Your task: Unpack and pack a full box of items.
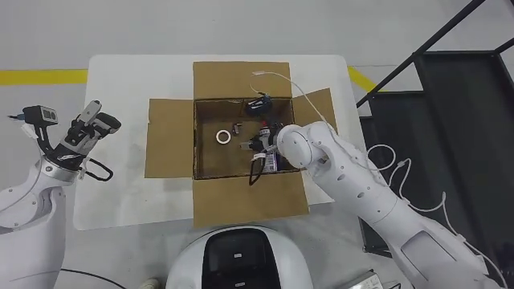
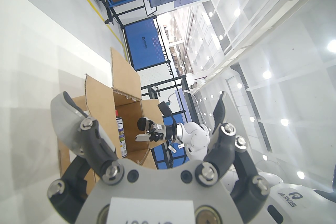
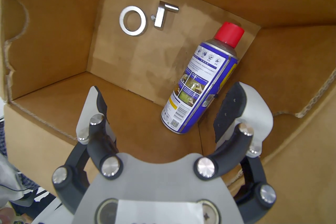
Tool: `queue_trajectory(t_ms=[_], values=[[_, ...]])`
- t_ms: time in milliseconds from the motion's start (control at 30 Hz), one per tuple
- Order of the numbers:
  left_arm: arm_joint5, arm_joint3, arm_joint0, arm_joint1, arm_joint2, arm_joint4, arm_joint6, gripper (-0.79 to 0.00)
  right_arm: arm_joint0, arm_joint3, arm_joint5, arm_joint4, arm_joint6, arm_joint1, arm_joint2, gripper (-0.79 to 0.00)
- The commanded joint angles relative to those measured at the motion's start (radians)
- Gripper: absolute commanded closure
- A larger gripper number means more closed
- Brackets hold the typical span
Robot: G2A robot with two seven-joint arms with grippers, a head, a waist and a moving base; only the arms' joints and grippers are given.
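An open cardboard box [image 1: 170, 138] sits in the middle of the white surface [image 1: 120, 88] with all four flaps spread flat. On its floor are a blue spray can [image 3: 202, 78] with a red cap, set against a wall near a corner, and, well apart from it, a flat metal ring [image 3: 132, 20] just beside a small metal bracket [image 3: 162, 13]. The right end effector [image 3: 165, 99] hangs inside the box with its fingers released and empty, one finger near the can. The left end effector [image 2: 141, 101] is over the left edge of the surface, away from the box, also released and empty.
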Motion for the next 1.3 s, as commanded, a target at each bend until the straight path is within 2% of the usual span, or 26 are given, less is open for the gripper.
queue_trajectory(t_ms=[0, 167, 1267], values=[[0.0, 0.0, 0.0, 0.0, 0.0, 0.0, 0.0, -0.785, 0.013, 0.021, 0.025, -0.012, 0.012, -0.009, -0.025, -0.785], [0.0, 0.0, 0.0, 0.0, 0.0, 0.0, 0.0, -0.785, 0.032, 0.056, 0.067, -0.038, 0.014, -0.027, -0.058, -0.785], [0.0, 0.0, 0.0, 0.0, 0.0, 0.0, 0.0, -0.785, 0.032, 0.056, 0.067, -0.038, 0.014, -0.027, -0.058, -0.785]])
